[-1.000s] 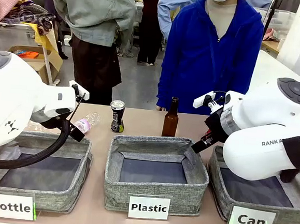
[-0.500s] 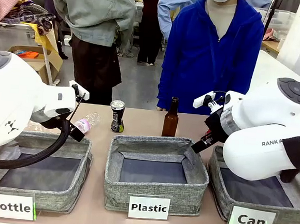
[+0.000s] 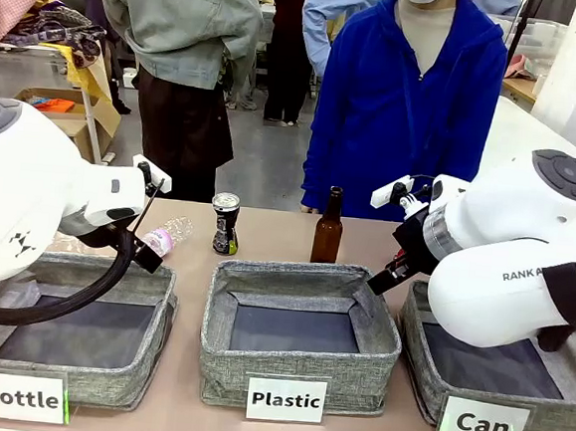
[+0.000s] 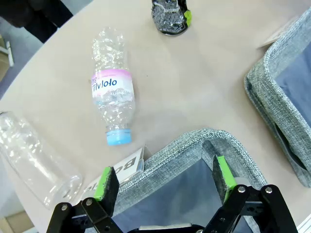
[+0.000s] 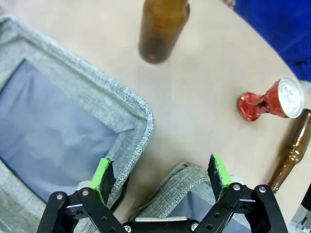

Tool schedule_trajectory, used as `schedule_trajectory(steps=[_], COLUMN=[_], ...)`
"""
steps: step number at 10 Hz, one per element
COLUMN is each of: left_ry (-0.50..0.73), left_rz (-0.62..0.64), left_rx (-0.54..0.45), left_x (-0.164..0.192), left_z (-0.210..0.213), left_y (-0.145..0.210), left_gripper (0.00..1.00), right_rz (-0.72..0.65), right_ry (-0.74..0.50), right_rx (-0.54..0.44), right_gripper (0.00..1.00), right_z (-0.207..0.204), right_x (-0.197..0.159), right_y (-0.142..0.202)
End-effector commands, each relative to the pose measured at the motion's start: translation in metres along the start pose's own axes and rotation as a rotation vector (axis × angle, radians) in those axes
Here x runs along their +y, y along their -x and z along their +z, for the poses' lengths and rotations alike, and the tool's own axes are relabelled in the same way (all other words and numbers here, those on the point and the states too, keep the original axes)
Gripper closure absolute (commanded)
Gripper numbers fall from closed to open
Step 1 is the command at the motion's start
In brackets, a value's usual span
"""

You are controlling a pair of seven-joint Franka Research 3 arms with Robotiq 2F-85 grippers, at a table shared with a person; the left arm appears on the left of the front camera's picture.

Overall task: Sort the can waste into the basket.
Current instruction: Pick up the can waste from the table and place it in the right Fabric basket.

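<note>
A black can (image 3: 226,223) with pale print stands upright on the table behind the middle bin, and it also appears at the top edge of the left wrist view as the black can (image 4: 170,17). A red dented can (image 5: 269,104) stands upright on the table beyond the right gripper. The "Can" basket (image 3: 425,396) sits at the front right under the right arm, and its near corner (image 5: 177,187) lies below my right gripper (image 5: 160,175), which is open and holds nothing. My left gripper (image 4: 165,177) is open too, over a corner of the "Bottle" bin (image 4: 194,145).
The "Plastic" bin (image 3: 219,355) stands in the middle and the "Bottle" bin (image 3: 105,386) at the left. A brown bottle (image 3: 327,227) stands upright; another brown bottle (image 5: 289,150) lies near the red can. Two clear plastic bottles (image 4: 112,99) (image 4: 34,155) lie by the left gripper. A person in blue stands across the table.
</note>
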State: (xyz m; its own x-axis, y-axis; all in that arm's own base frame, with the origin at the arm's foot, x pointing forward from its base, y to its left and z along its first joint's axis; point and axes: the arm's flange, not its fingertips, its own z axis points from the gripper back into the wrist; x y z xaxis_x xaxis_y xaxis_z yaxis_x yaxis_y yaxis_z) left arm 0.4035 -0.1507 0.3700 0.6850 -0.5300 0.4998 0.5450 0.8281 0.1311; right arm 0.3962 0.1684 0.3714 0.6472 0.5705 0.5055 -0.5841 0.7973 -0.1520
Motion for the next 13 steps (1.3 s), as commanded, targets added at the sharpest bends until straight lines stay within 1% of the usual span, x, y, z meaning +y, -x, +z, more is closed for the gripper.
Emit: schedule_trajectory(steps=[1, 2, 3, 4, 5, 6, 7, 8, 9, 10, 11, 12, 13], left_ry=[0.000, 0.000, 0.000, 0.050, 0.115, 0.069, 0.132, 0.220, 0.363, 0.526, 0.636, 0.722, 0.813], left_rz=[0.000, 0.000, 0.000, 0.020, 0.128, 0.259, 0.326, 0.329, 0.300, 0.320, 0.391, 0.474, 0.542], left_rx=[0.000, 0.000, 0.000, 0.001, 0.048, 0.004, 0.019, 0.085, 0.145, 0.165, 0.124, 0.068, 0.030], left_x=[0.000, 0.000, 0.000, -0.002, -0.014, -0.018, -0.027, -0.031, -0.015, 0.013, 0.046, 0.082, 0.131], left_z=[0.000, 0.000, 0.000, 0.021, 0.065, 0.097, 0.128, 0.158, 0.180, 0.196, 0.209, 0.209, 0.198], left_y=[0.000, 0.000, 0.000, -0.002, -0.015, -0.024, -0.030, -0.023, -0.014, 0.003, 0.031, 0.061, 0.083], left_gripper=[0.00, 0.00, 0.00, 0.00, 0.00, 0.00, 0.00, 0.00, 0.00, 0.00, 0.00, 0.00, 0.00], right_rz=[-0.001, 0.000, 0.003, -0.012, -0.097, -0.308, -0.428, -0.458, -0.499, -0.555, -0.688, -0.843, -1.011], right_ry=[0.000, 0.000, -0.007, -0.076, -0.129, -0.088, -0.108, -0.200, -0.350, -0.525, -0.673, -0.759, -0.906], right_rx=[0.000, 0.000, 0.024, 0.083, 0.088, 0.100, 0.072, 0.058, 0.017, -0.032, -0.098, -0.171, -0.239], right_gripper=[0.00, 0.00, 0.00, 0.00, 0.00, 0.00, 0.00, 0.00, 0.00, 0.00, 0.00, 0.00, 0.00], right_z=[0.000, 0.000, 0.008, 0.029, 0.070, 0.104, 0.138, 0.169, 0.196, 0.211, 0.217, 0.216, 0.199], right_x=[0.000, 0.000, -0.003, -0.006, -0.010, -0.014, -0.018, -0.017, -0.034, -0.061, -0.101, -0.148, -0.196], right_y=[0.000, 0.000, -0.003, -0.007, -0.015, -0.024, -0.024, -0.012, 0.008, 0.034, 0.068, 0.107, 0.140])
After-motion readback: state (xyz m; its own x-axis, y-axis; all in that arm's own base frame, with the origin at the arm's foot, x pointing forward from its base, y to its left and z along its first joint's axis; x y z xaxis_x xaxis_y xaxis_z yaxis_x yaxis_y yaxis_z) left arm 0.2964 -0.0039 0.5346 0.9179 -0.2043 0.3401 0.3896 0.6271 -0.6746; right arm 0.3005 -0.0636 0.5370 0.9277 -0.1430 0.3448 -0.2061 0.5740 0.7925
